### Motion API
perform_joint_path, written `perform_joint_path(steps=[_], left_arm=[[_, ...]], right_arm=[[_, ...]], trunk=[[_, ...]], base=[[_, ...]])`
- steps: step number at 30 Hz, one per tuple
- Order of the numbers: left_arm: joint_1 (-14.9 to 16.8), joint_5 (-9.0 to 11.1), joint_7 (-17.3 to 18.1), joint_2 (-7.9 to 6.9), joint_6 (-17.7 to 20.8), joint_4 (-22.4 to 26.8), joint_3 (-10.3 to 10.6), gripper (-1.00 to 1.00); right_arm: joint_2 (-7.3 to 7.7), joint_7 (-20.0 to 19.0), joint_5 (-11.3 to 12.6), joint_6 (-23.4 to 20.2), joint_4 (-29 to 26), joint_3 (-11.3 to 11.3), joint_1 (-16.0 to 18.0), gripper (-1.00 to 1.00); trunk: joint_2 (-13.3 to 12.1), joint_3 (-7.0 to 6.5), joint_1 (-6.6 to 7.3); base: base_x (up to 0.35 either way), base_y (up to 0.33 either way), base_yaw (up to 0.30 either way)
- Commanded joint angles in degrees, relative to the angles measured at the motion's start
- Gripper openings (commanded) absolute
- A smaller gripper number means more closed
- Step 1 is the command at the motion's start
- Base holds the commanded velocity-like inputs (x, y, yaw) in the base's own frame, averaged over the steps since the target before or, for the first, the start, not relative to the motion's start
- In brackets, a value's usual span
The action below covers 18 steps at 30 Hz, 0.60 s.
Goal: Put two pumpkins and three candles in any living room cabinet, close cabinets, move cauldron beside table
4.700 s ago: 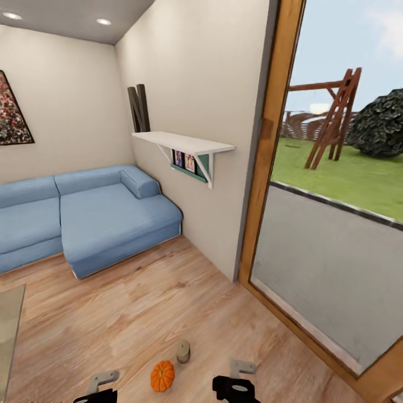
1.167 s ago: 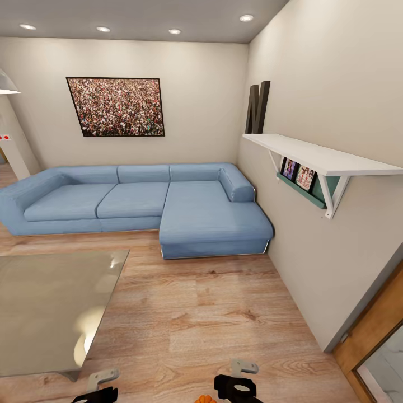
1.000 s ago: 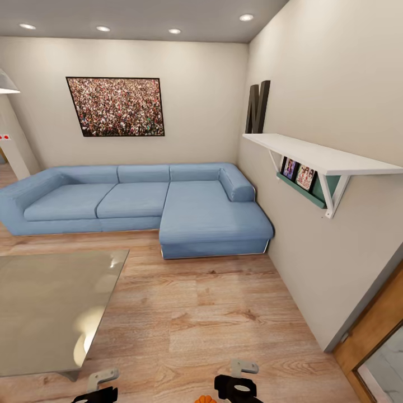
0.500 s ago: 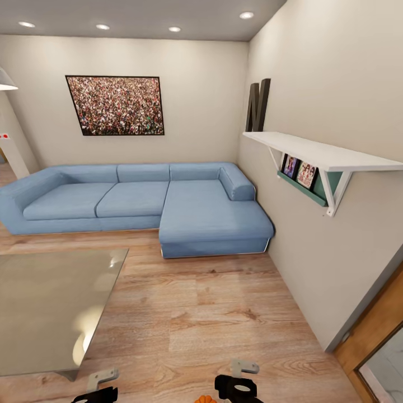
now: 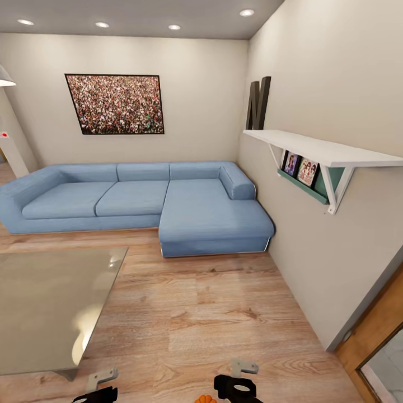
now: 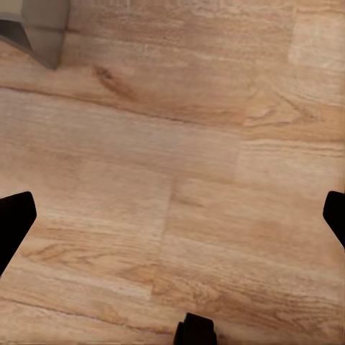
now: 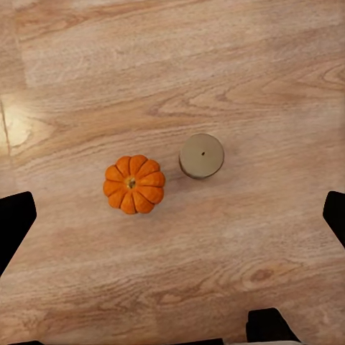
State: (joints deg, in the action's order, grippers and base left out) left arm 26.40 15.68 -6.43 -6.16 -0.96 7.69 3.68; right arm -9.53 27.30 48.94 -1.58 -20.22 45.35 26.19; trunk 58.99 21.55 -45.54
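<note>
Robot poised over a pumpkin and a candle on the living-room floor, pickup not yet begun.

In the right wrist view the pumpkin point(image 7: 134, 185) and the candle point(image 7: 201, 155) stand just beside each other on the wood floor point(image 7: 215, 65), apart, between the wide-spread fingers point(image 7: 16, 219) of the right gripper point(image 7: 172, 223), which is released and holds nothing. The left gripper point(image 6: 172, 219) is likewise released over bare floor near the coffee table leg point(image 6: 39, 29). The coffee table point(image 5: 50, 302) lies ahead to the left, before the sofa point(image 5: 145, 201). Judged step: collecting one of these two; the next move calls for lowering the right arm squarely over one item without knocking the other.
</note>
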Motion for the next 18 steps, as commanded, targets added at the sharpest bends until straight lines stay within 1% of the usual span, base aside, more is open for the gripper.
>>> perform_joint_path(steps=[1,3,5,6,7,8,9,10,11,14,15,16,18], left_arm=[[0.01,0.01,0.02,-0.02,0.51,0.06,-0.04,1.0],[0.16,0.03,0.06,-0.05,2.7,0.24,-0.1,1.0],[0.46,0.04,0.09,-0.15,6.49,0.7,-0.14,1.0],[0.52,0.06,0.09,-0.17,7.44,1.06,-0.15,1.0],[0.61,0.09,0.09,-0.2,9.37,2.3,-0.15,1.0],[0.69,0.11,0.1,-0.22,11.38,4.12,-0.16,1.0],[0.71,0.11,0.1,-0.23,12.53,5.2,-0.16,1.0],[0.76,0.12,0.1,-0.26,15.03,7.51,-0.16,1.0],[0.78,0.14,0.08,-0.27,16.38,8.72,-0.16,1.0],[0.83,0.2,0.02,-0.42,23.64,16.14,-0.23,1.0],[0.83,0.21,0.0,-0.42,24.52,17.29,-0.25,1.0],[0.84,0.21,-0.03,-0.41,26.02,19.45,-0.28,1.0],[0.84,0.22,-0.04,-0.28,28.88,22.81,-0.32,1.0]], right_arm=[[0.01,-0.01,0.0,0.0,0.0,-0.02,0.0,1.0],[0.02,-0.02,0.01,0.0,0.0,-0.05,0.0,1.0],[0.08,-0.03,0.01,0.0,0.04,-0.11,0.0,1.0],[0.09,-0.04,0.01,0.0,0.05,-0.13,0.0,1.0],[0.1,-0.05,0.01,0.0,0.07,-0.18,0.0,1.0],[0.11,-0.05,0.01,0.0,0.07,-0.21,0.0,1.0],[0.12,-0.05,0.01,0.0,0.08,-0.22,0.0,1.0],[0.12,-0.05,0.01,0.0,0.08,-0.23,0.0,1.0],[0.12,-0.05,0.01,-0.02,0.08,-0.24,0.0,1.0],[0.11,0.0,0.04,-0.07,0.09,-0.27,0.0,1.0],[0.09,0.01,0.05,-0.07,0.09,-0.29,0.0,1.0],[0.06,0.01,0.07,-0.08,0.04,-0.31,0.0,1.0],[0.0,0.1,0.03,-0.1,-0.14,-0.26,0.0,1.0]], trunk=[[0.42,0.19,-0.23],[1.22,0.54,-0.67],[2.02,0.9,-1.11],[2.42,1.08,-1.32],[2.82,1.26,-1.54],[3.22,1.44,-1.76],[3.63,1.62,-1.98],[4.03,1.8,-2.2],[4.43,1.98,-2.42],[5.63,2.52,-3.08],[6.03,2.7,-3.3],[6.43,2.88,-3.52],[6.43,2.88,-3.52]], base=[[0.0,0.0,0.0],[0.0,0.0,0.0],[0.0,0.0,0.0],[0.0,0.0,0.0],[0.0,0.0,0.0],[0.0,0.0,0.0],[0.0,0.0,0.0],[0.0,0.0,0.0],[0.0,0.0,0.0],[0.0,0.0,0.0],[0.0,0.0,0.0],[0.0,0.0,0.0],[0.0,0.0,0.0]])
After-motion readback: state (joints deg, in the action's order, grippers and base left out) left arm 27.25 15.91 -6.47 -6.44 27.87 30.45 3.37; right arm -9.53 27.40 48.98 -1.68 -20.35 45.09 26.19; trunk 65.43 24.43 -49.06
